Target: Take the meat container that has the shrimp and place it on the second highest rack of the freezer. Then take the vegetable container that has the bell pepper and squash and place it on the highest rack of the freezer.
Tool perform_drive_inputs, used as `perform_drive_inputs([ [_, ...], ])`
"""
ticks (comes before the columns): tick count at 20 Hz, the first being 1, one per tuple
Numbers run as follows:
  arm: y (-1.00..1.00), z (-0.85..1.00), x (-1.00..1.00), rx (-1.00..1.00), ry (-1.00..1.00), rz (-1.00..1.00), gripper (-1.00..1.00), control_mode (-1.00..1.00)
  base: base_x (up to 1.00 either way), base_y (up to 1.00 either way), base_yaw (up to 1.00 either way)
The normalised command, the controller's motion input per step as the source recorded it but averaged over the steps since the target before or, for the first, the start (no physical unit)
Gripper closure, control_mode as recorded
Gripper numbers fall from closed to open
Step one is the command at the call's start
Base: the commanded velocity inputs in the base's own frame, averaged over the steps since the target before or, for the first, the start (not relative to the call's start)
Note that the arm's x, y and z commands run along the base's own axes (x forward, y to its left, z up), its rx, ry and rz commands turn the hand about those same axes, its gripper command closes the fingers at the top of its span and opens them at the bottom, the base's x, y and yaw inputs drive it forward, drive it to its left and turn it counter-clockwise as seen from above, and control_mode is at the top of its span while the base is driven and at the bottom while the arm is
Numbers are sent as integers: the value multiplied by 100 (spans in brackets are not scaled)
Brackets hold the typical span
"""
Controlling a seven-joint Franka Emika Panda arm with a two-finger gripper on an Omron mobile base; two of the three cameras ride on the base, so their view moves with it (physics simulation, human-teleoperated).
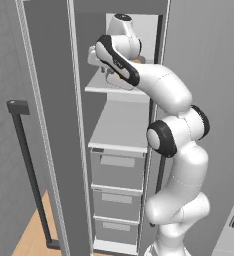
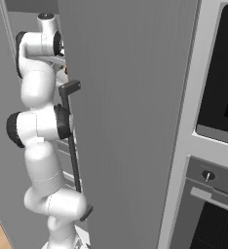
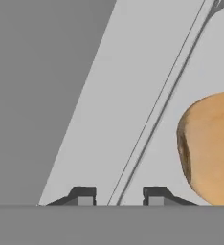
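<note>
The end effector (image 3: pixel 117 197) is a little apart, straddling the container's thin edge (image 3: pixel 152 124) up on the highest rack (image 1: pixel 114 88), with the squash (image 3: pixel 212 148) beside it, so the container can rest there.

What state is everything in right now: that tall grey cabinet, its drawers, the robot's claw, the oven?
Tall grey freezer door: swung open.
Grey drawers: closed.
Two-finger gripper: jaws slightly apart, the container's thin rim between them.
Pale tan squash: resting inside the container.
Dark-glass oven door: closed.

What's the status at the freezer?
Gripper slightly open, straddling thin tray rim. Pale tan rounded squash beside it, on highest pale-grey rack. Nothing in the way.
</note>
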Motion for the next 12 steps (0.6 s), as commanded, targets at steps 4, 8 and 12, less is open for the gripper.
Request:
perform_drive_inputs([
  [4,19,0,5,-5,0,0,-100,-100,0,0,0],
  [8,38,0,-1,-9,0,0,-100,-100,0,0,0],
  [12,55,6,-59,-18,-2,0,-100,-100,0,0,0],
])
